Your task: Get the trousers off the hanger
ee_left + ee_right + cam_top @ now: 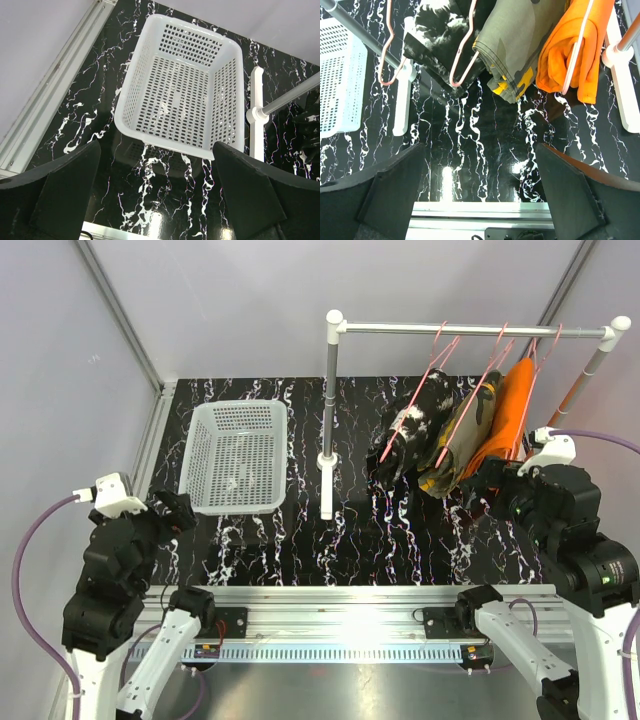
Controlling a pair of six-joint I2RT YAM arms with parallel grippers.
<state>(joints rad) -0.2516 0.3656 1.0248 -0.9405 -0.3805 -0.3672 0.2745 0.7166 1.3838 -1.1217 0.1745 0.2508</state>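
Observation:
Three trousers hang on pink hangers from a rail (pixel 470 329) at the back right: black with white splotches (pixel 412 430), olive and yellow camouflage (pixel 462 435), plain orange (pixel 505 410). In the right wrist view they hang above the jaws: black (pixel 437 30), camouflage (pixel 517 45), orange (pixel 572 50). My right gripper (pixel 487 492) is open and empty, just in front of and below the orange and camouflage trousers. My left gripper (pixel 175 512) is open and empty at the near left, in front of the white basket (pixel 236 455).
The white perforated basket (pixel 182 85) stands on the black marbled table at the left. The rack's white post (pixel 330 400) and foot stand mid-table; another post (pixel 620 75) is at the far right. A metal rail (pixel 350 605) runs along the near edge.

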